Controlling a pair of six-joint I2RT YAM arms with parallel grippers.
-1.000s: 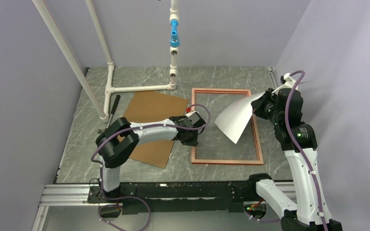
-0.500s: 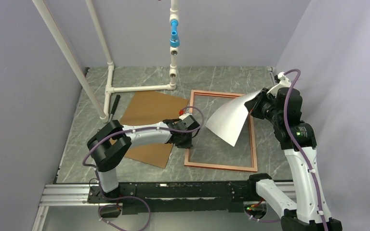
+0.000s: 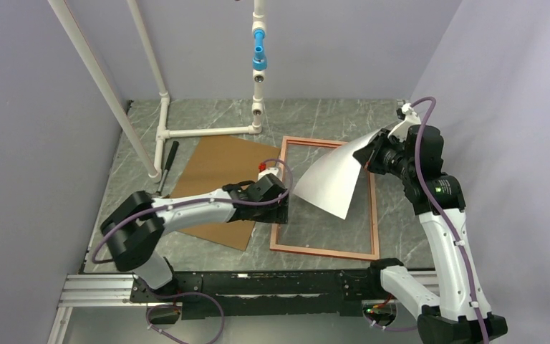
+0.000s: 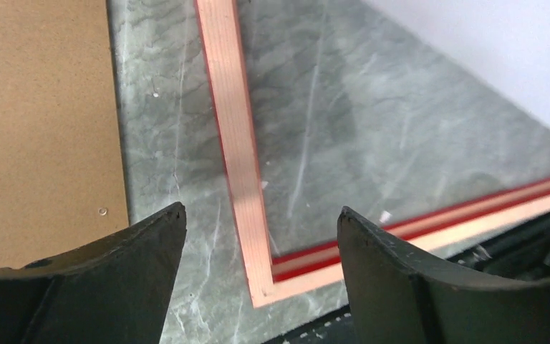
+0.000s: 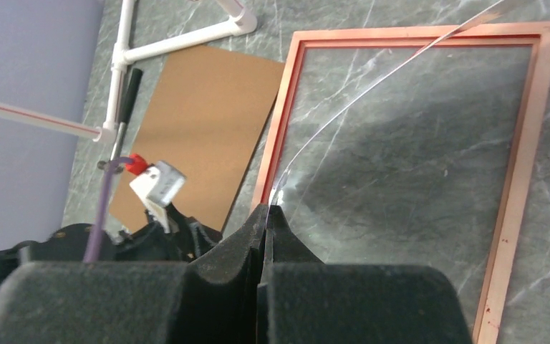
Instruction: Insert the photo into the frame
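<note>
The frame (image 3: 374, 215) lies flat on the marble table, pale wood face up with red showing at its inner edge. My left gripper (image 3: 281, 208) hovers open over the frame's left rail near the front corner. In the left wrist view that rail (image 4: 240, 165) runs between the spread fingers (image 4: 150, 244) without touching them. The photo (image 3: 329, 183), white face toward the camera, hangs curved above the frame. My right gripper (image 3: 369, 154) is shut on its right edge. The right wrist view shows the photo (image 5: 394, 69) edge-on, pinched at the gripper (image 5: 267, 209).
A brown backing board (image 3: 218, 190) lies left of the frame, partly under my left arm. A white pipe stand (image 3: 186, 132) and a black tool (image 3: 168, 161) sit at the back left. Purple walls close in on the sides, and a black rail (image 3: 258, 283) runs along the near edge.
The left gripper slid the frame left, turning it slightly, then opened and let go of the rail. The right gripper carried the photo a little left.
</note>
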